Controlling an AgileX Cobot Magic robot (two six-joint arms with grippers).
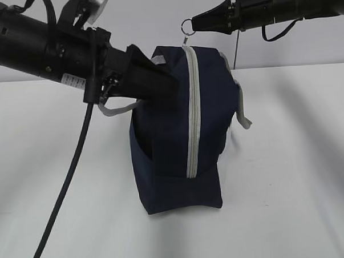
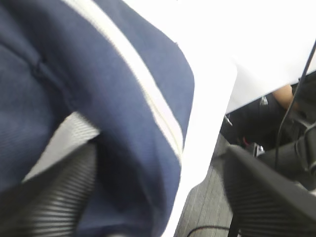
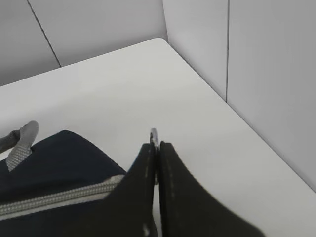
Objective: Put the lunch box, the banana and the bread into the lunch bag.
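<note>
White table (image 1: 299,158), lunch bag (image 1: 172,134) upright: right jaws pinching its ring pull (image 1: 187,26), left jaws open astride it.

count: 1 lunch bag (image 1: 172,134), 1 zipper strip (image 1: 192,114), 1 ring pull (image 1: 187,26), 2 grey handles (image 1: 117,108), 2 claws, 1 worktop (image 1: 289,187).

A white table (image 1: 288,175) carries the lunch bag (image 1: 173,146) (standing upright).

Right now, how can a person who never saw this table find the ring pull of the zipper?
Find the navy lunch bag standing on the white table. Follow its grey zipper strip up to the top edge. There the small metal ring pull is pinched in the right gripper; it is the only shiny metal part, unlike the grey fabric handles.
</note>
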